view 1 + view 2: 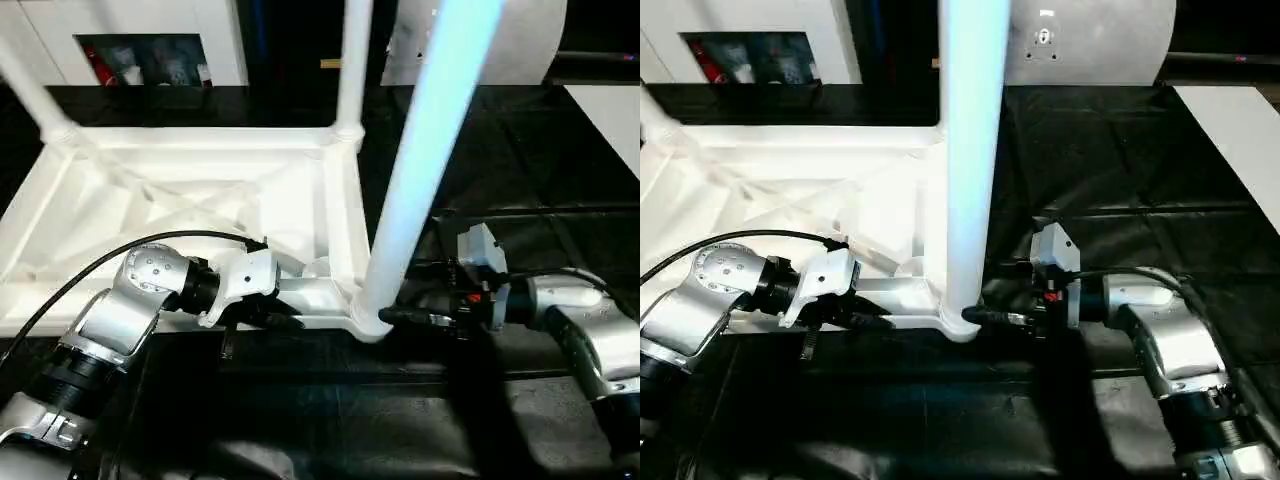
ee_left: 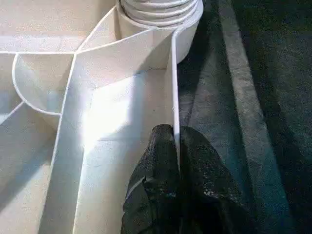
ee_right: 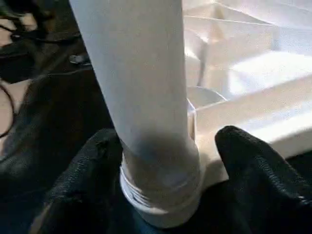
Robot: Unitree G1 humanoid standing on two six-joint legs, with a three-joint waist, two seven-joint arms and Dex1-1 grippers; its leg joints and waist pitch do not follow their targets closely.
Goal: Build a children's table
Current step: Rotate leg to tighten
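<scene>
Lying upside down on the black worktable [image 1: 520, 160], the white table top [image 1: 120, 200] is taking up the 10 o'clock half. Three legs are standing in corner sockets; nearest leg [image 1: 420, 150] at centre. Right gripper [image 3: 165, 161] is sitting open astride its base. Left gripper [image 2: 176, 146] is pinching the top's side wall [image 2: 173, 87], closed on it.

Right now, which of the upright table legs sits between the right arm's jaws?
The near-corner leg, the big one closest to the camera. The right gripper straddles its base at the socket; the two far legs stand at the top's far edge, untouched.
</scene>
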